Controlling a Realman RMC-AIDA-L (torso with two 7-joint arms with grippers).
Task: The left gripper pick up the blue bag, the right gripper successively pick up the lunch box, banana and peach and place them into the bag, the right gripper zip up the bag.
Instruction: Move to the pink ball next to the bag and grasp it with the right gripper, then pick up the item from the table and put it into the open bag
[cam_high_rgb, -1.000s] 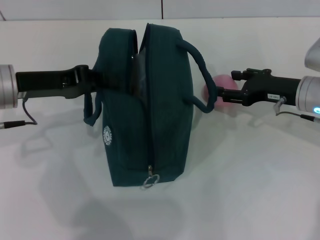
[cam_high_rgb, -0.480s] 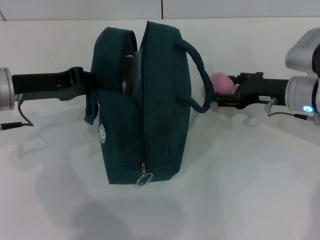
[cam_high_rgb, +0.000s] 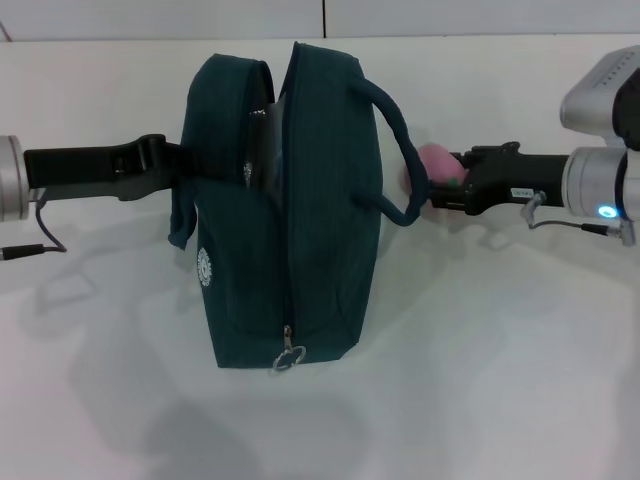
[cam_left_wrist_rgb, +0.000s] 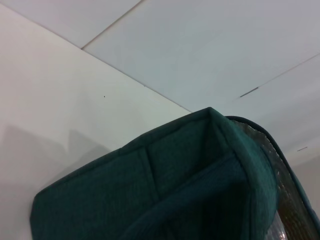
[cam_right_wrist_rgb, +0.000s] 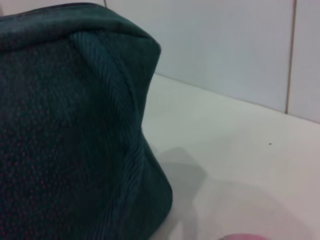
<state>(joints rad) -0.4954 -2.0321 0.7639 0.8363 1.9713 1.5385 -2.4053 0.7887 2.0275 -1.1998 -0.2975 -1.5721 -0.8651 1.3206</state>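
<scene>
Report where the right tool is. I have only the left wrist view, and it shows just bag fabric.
Observer: The right tool is by the right side of the blue bag, part open at the peach.
Operator: Confirm the left tool's grip.
Observer: The left tool clamps the bag's left side.
Operator: Give me the zipper's state.
Observer: Open along the top; the ring pull hangs at the end nearest the robot.

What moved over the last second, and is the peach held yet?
The large dark teal fabric bag shifted slightly toward the robot's left with the left gripper holding it. The right gripper dipped a little and does not yet hold the small pink peach beside the bag's handle. The zipper stays open.
</scene>
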